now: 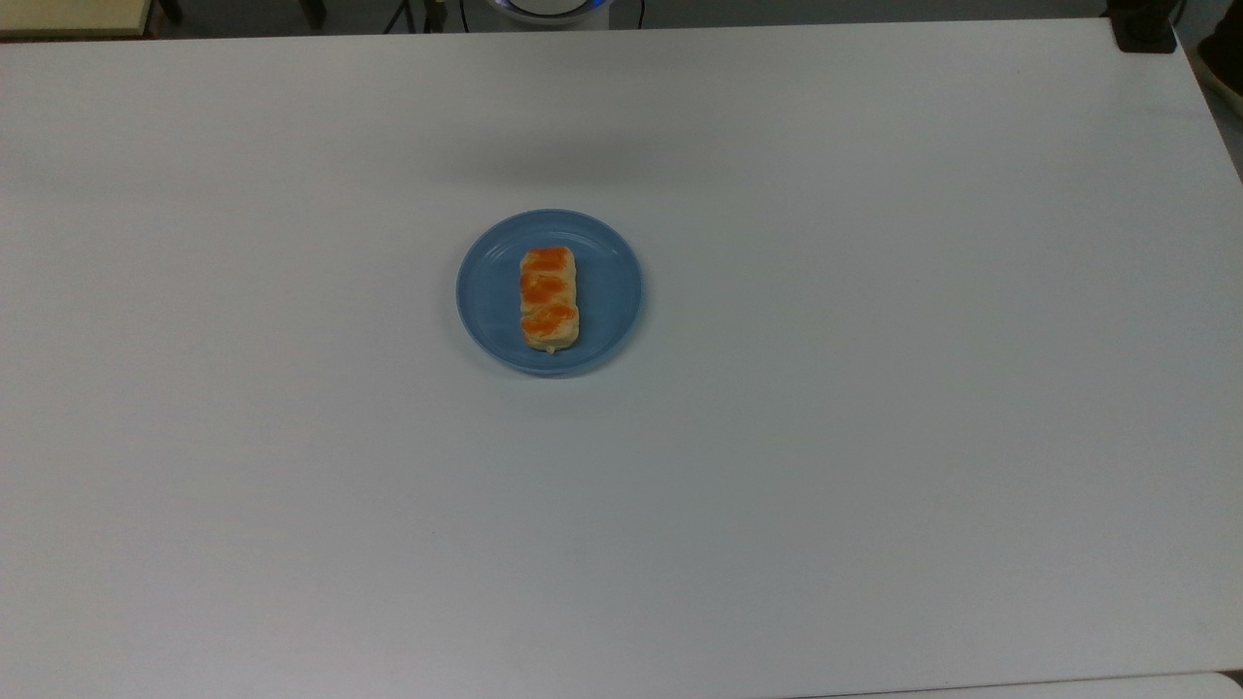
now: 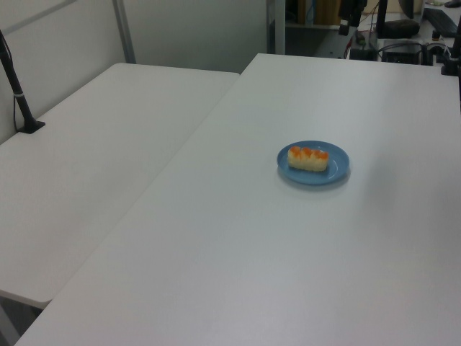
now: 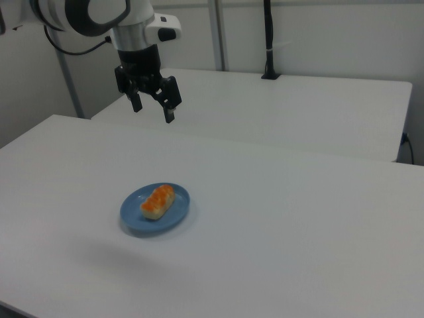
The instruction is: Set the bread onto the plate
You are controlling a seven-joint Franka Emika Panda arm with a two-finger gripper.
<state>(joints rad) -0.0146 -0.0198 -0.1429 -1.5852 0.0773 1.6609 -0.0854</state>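
Nearest the right view's camera, the white table (image 3: 278,218) lay bare across its front. Farther in, at about eight o'clock from the middle of the right view, the plate (image 3: 132,214) sat flat on that table, and the bread (image 3: 158,201) lay on it, wholly inside the rim, its orange-glazed top facing up. In the top view the plate (image 1: 607,291) sat a little toward nine o'clock of the table's (image 1: 874,388) centre, with the bread (image 1: 549,297) lying lengthwise from twelve to six o'clock across the plate's middle. In the left view the bread (image 2: 308,158) ran crosswise on the plate (image 2: 339,167), at roughly two o'clock from the picture's centre. Beyond the plate in the right view, toward eleven o'clock, the gripper (image 3: 152,109) hung well above the table and well apart from the bread, its two dark fingers (image 3: 169,111) spread wide and holding nothing. Behind it stood a second white table (image 3: 318,112), and at its far edge a black post (image 3: 269,40).
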